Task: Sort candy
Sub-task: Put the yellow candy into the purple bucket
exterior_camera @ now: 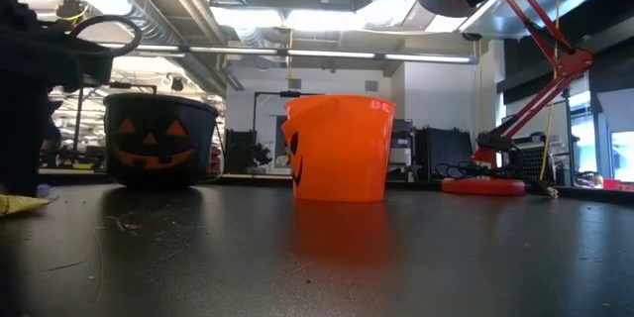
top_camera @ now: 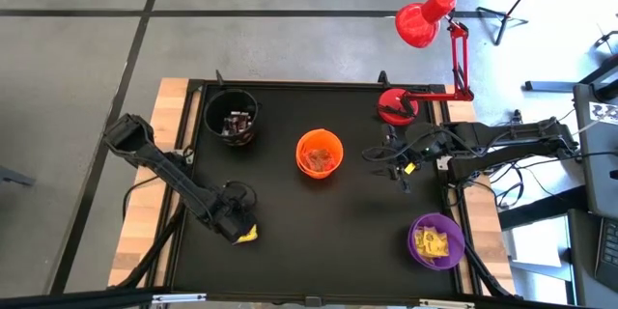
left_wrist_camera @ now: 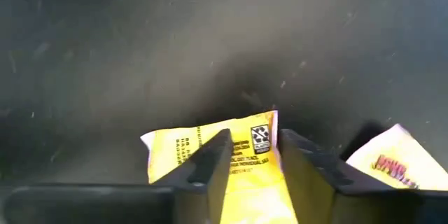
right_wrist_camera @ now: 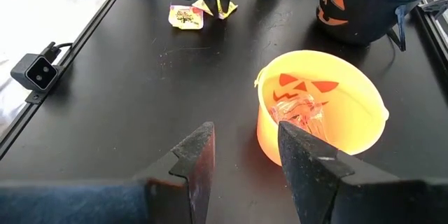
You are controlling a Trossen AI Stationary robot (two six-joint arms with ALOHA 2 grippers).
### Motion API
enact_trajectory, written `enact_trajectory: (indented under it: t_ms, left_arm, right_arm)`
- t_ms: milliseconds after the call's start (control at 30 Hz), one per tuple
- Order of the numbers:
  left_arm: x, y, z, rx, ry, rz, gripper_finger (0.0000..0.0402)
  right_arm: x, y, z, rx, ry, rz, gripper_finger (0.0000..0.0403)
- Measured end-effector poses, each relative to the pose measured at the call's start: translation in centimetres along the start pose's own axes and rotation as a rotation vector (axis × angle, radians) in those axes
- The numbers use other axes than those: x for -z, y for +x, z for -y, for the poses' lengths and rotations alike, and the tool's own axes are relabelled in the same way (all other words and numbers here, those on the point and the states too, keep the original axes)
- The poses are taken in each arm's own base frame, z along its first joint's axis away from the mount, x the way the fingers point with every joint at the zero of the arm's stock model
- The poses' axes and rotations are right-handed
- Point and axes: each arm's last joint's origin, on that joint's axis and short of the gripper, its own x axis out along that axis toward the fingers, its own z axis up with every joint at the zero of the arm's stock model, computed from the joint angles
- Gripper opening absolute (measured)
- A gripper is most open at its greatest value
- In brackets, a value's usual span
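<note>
- Your left gripper [left_wrist_camera: 253, 164] is low at the near-left part of the black table mat [top_camera: 357, 222], its two dark fingers closed around a small yellow-wrapped sweet with black print [left_wrist_camera: 241, 150]. Treat it as grasped, though thinly.
- A second yellow-wrapped sweet with pink marks [left_wrist_camera: 388, 161] lies just beside the held one. Lift crookedly and you may drag or flick it across the mat.
- The wrapper is slippery film. My judgement is that a fast swing could let it slide out of the fingers before you reach a cup.
- The purple round cup holding yellow sweets [top_camera: 436, 241] sits at the near-right, well apart from the left gripper, so the carry is long.
- The orange pumpkin-faced cup [right_wrist_camera: 322, 115], with clear-wrapped pieces inside, stands between the two, and the black pumpkin-faced cup [top_camera: 232, 116] sits at the far left; dropping early would missort.
- Your right gripper [right_wrist_camera: 241, 157] hovers unclenched and empty above the mat near the orange cup; watch for arm crossing.
</note>
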Motion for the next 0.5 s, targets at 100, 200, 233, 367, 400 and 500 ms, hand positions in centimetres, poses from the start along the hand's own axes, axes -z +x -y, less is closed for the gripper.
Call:
enact_trajectory:
  t_ms: [100,200,233,367,400,500]
  left_arm:
    - [-0.3,-0.3,0.5,0.027,-0.006,0.075,0.007]
    - [-0.6,-0.8,1.0,0.05,0.014,0.161,0.0018]
    - [-0.8,-1.0,1.2,0.059,0.024,0.188,0.0009]
    - [-1.4,-2.1,2.3,0.096,0.057,0.309,0.0004]
    - [-1.5,-2.5,2.6,0.109,0.062,0.336,0.0002]
    - [-1.9,-3.6,3.5,0.134,0.109,0.376,0.0001]
  right_arm:
    - [0.0,0.0,0.0,0.0,0.0,0.0,0.0154]
    - [0.0,0.0,0.0,0.0,0.0,0.003,0.0154]
    - [0.0,0.0,0.0,0.0,0.0,0.003,0.0154]
    - [0.0,0.0,0.0,0.0,0.0,0.003,0.0154]
    - [0.0,0.0,0.0,0.0,0.0,0.003,0.0154]
    - [0.0,0.0,0.0,0.001,0.0,0.005,0.0154]
